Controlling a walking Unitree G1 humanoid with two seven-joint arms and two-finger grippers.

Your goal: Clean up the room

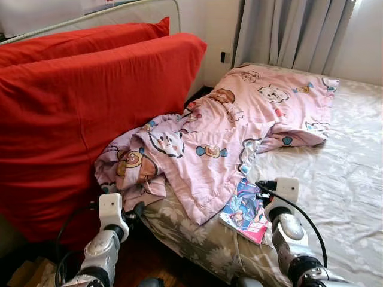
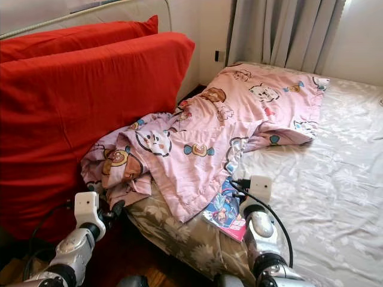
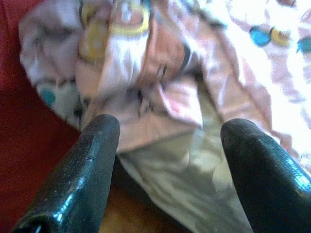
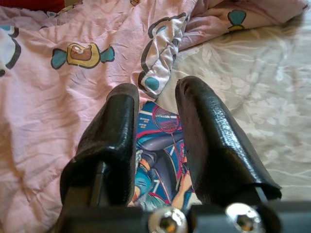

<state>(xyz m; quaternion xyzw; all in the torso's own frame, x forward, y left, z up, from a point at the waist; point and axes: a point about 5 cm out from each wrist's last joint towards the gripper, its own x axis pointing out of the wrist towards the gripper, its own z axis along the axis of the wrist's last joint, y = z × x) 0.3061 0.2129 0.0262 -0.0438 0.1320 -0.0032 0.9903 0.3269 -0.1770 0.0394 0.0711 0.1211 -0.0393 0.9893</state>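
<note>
A crumpled pink blanket point(image 1: 227, 131) with cartoon prints lies across the bed point(image 1: 347, 173) and spills over its near left edge. A colourful comic book point(image 1: 245, 214) lies at the bed's edge, right beside the blanket. My right gripper point(image 4: 155, 92) hovers just above the comic book point(image 4: 163, 145), open by a narrow gap with nothing between its fingers. My left gripper point(image 3: 167, 128) is open wide, low beside the bed corner, and points at the hanging blanket fold point(image 3: 146, 77). Its wrist point(image 1: 111, 210) is near the red cushions.
Two big red cushions point(image 1: 78, 107) lean upright against the bed's left side. Grey curtains point(image 1: 293, 30) hang behind the bed head. Dark wooden floor point(image 1: 146, 257) shows below the mattress corner, with a brownish box point(image 1: 24, 274) at the far lower left.
</note>
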